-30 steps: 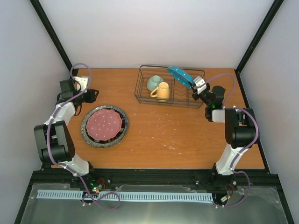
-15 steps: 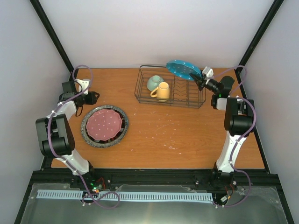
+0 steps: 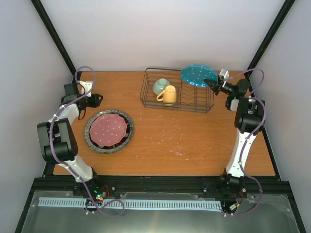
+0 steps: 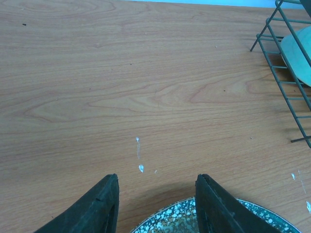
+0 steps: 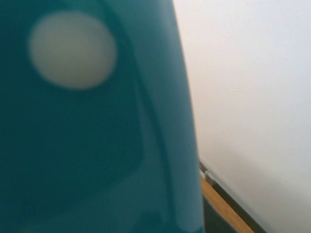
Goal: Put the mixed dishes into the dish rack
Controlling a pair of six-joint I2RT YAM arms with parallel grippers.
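My right gripper (image 3: 212,83) is shut on the rim of the teal white-dotted plate (image 3: 198,74) and holds it over the right end of the black wire dish rack (image 3: 148,90). That plate fills the right wrist view (image 5: 87,145) and hides my fingers there. The pale green bowl (image 3: 160,86) and yellow mug (image 3: 168,94) sit in the rack. The pink white-dotted plate (image 3: 110,128) lies on the grey speckled plate (image 3: 128,138) at the table's left. My left gripper (image 3: 98,99) is open and empty, just beyond the speckled plate's rim (image 4: 214,221). The cream plate is out of view.
The rack's corner (image 4: 286,73) shows at the right of the left wrist view with the bowl's edge (image 4: 297,53) inside. White walls and black frame posts (image 3: 267,39) close in behind and beside the rack.
My right gripper has swung the teal plate up and to the right, from tilted in the rack to nearly flat above its right end. The left arm has barely moved.
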